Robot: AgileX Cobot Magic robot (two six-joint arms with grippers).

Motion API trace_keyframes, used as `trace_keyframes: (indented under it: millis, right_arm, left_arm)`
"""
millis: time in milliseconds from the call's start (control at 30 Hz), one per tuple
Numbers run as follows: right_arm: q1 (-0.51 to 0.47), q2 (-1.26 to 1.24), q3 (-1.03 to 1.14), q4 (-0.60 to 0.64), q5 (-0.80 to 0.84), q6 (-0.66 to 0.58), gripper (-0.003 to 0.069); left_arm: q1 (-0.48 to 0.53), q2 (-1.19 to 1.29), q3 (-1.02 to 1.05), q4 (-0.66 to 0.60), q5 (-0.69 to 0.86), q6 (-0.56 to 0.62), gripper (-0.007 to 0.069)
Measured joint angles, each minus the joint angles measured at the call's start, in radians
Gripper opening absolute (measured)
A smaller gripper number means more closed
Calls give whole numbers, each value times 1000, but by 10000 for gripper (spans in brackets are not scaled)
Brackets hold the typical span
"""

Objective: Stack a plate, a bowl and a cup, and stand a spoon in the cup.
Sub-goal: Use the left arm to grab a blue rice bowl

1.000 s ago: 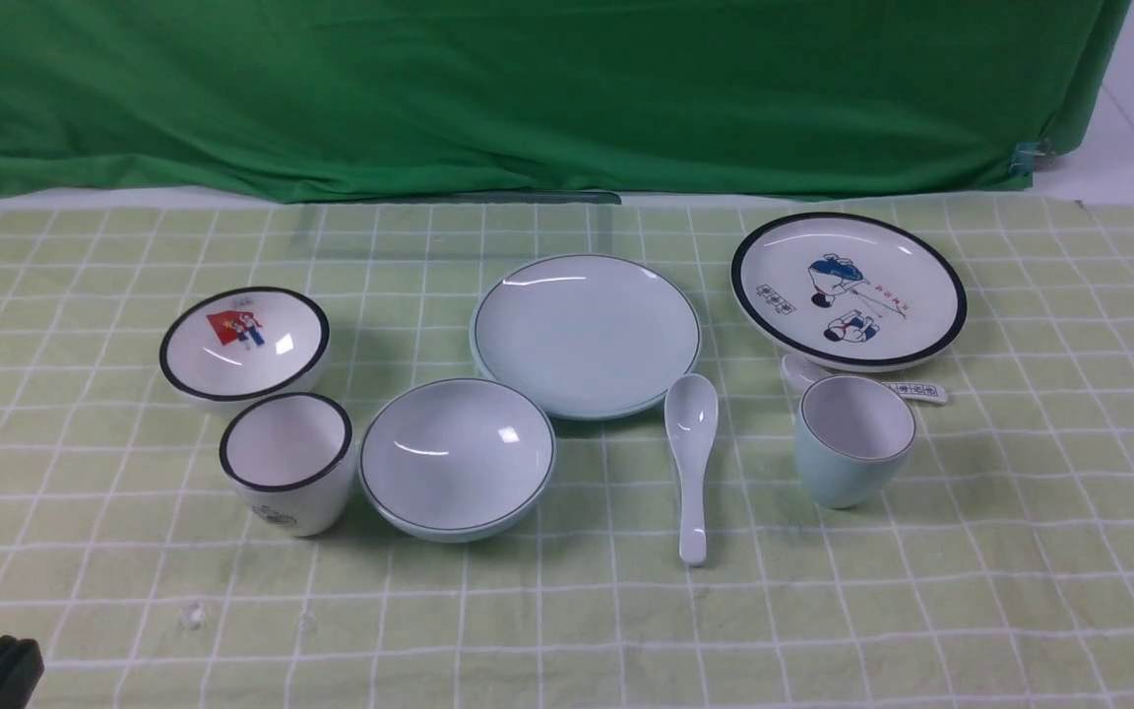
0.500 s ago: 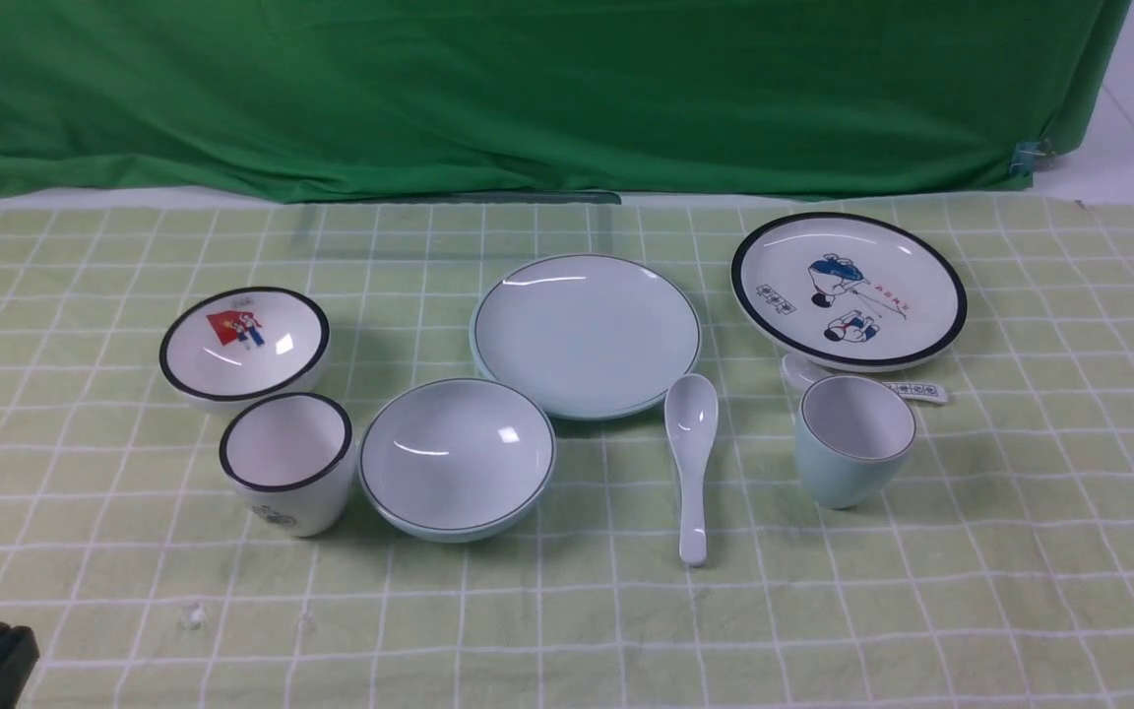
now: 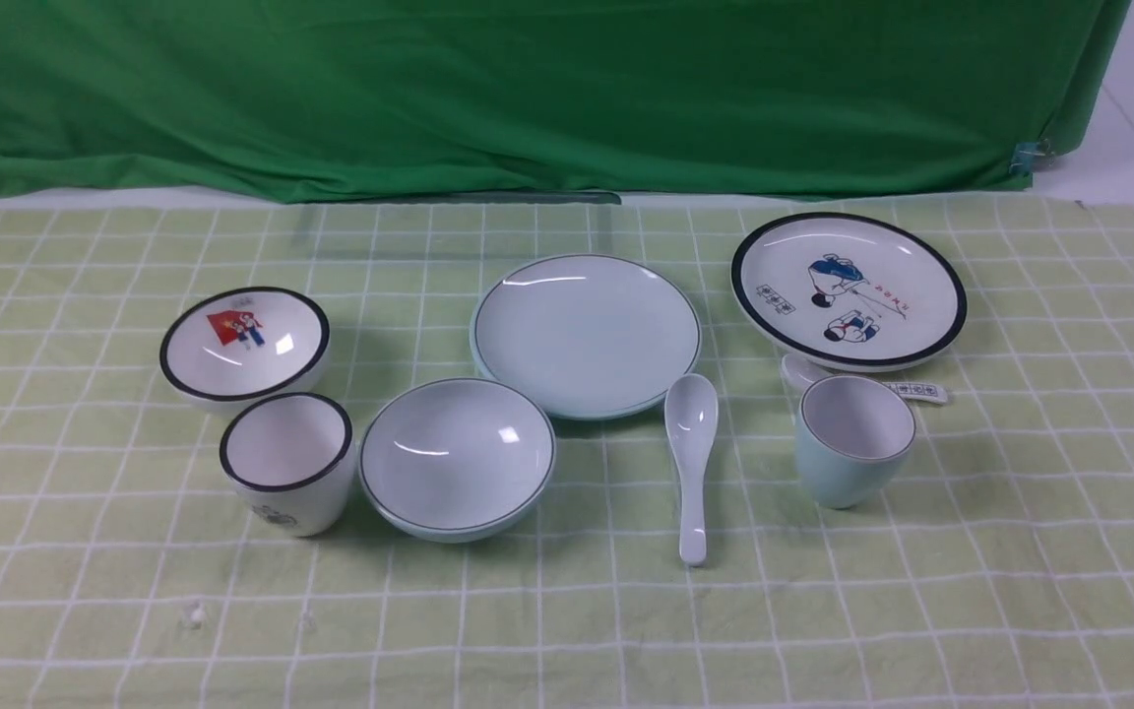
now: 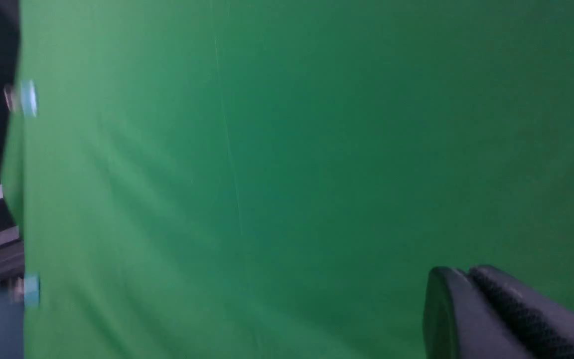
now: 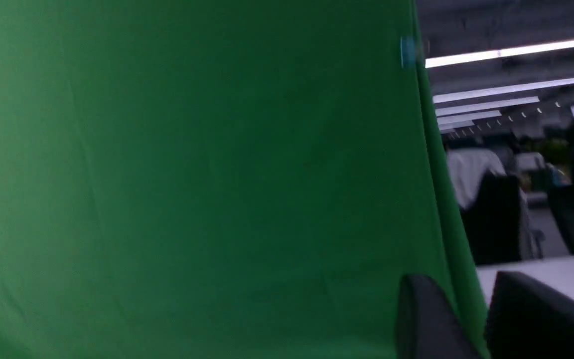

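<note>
The pale blue-green plate [image 3: 586, 333] lies in the middle of the checked cloth. The matching bowl [image 3: 457, 457] sits in front of it to the left, close to its rim. The plain spoon [image 3: 691, 443] lies right of the bowl, handle toward me. The pale blue-green cup [image 3: 852, 438] stands upright right of the spoon. Neither gripper shows in the front view. In the left wrist view my left gripper [image 4: 466, 273] is shut and empty, facing the green curtain. In the right wrist view my right gripper [image 5: 469, 289] has a gap between its fingers and holds nothing.
A white black-rimmed bowl [image 3: 244, 341] and a white black-rimmed cup [image 3: 286, 461] stand left of the bowl. A cartoon plate [image 3: 849, 290] lies at the back right, with a marked spoon [image 3: 916, 392] behind the cup. A green curtain [image 3: 528, 89] hangs behind the table.
The dark tip of my left gripper at the front view's lower left corner has risen out of the picture. The dishes have not moved.
</note>
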Motion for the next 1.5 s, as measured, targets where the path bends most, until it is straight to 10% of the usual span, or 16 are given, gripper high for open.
trace_keyframes:
  millis: [333, 567, 800, 1100, 1367, 1500]
  right_arm:
    - [0, 0, -3, -3, -161, 201, 235]
    - [0, 167, -288, -5, -19, -84, 25]
    - [0, 475, -497, -6, 228, -457, 13]
    - [46, 769, -512, 13, 726, -316, 15]
    - [258, 896, -514, 19, 766, -362, 15]
    - [403, 922, -518, 16, 726, -398, 15]
  left_arm:
    - [0, 5, -21, -4, -218, -293, -29]
    - [0, 243, -481, -3, 213, -249, -29]
    - [-2, 638, -731, 4, 424, -200, -29]
    - [-88, 1086, -932, -87, 1147, -66, -29]
    - [-192, 1423, -1146, -106, 1213, 15, 39]
    - [-254, 1636, -1302, 5, 1282, 66, 211]
